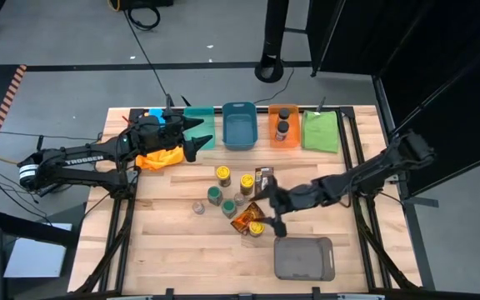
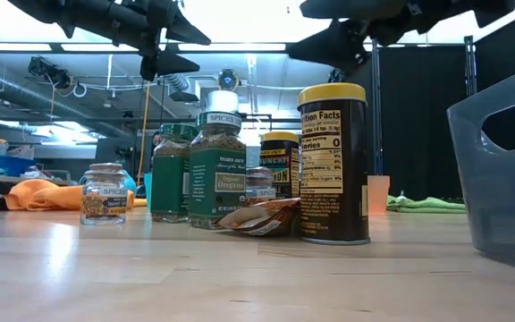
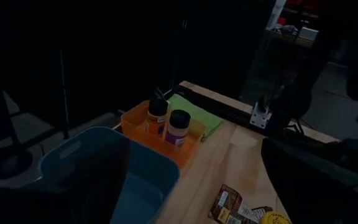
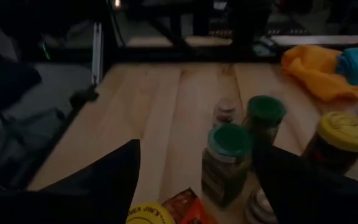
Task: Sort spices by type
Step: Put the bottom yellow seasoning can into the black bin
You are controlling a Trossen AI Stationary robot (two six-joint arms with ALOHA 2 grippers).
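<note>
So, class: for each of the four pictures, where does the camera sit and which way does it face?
High view: overhead, looking straight down; both arms show.
Low view: table-top height, facing spice jars; arms overhead.
Left wrist view: on the left arm, facing the orange bin.
Right wrist view: on the right arm, over the jars; own fingers open.
Shared: the green-lidded jar, also low view.

1. Floor [image 1: 73,33]: grey, smooth, w/ black cables [image 1: 144,12] trailing across.
2. Black post on round base [image 1: 269,67] just beyond the table's far edge.
3. Black curtain [image 1: 423,50] along the rt side, far cnr.
4. Table [image 1: 173,242]: light wood planks, black frame rails.
5. Low view: ceiling light strips [image 2: 240,46], exposed ducts [image 2: 7,80] on the lt.
6. Black & orange hazard tape [image 1: 11,92] on floor, lt.
</note>
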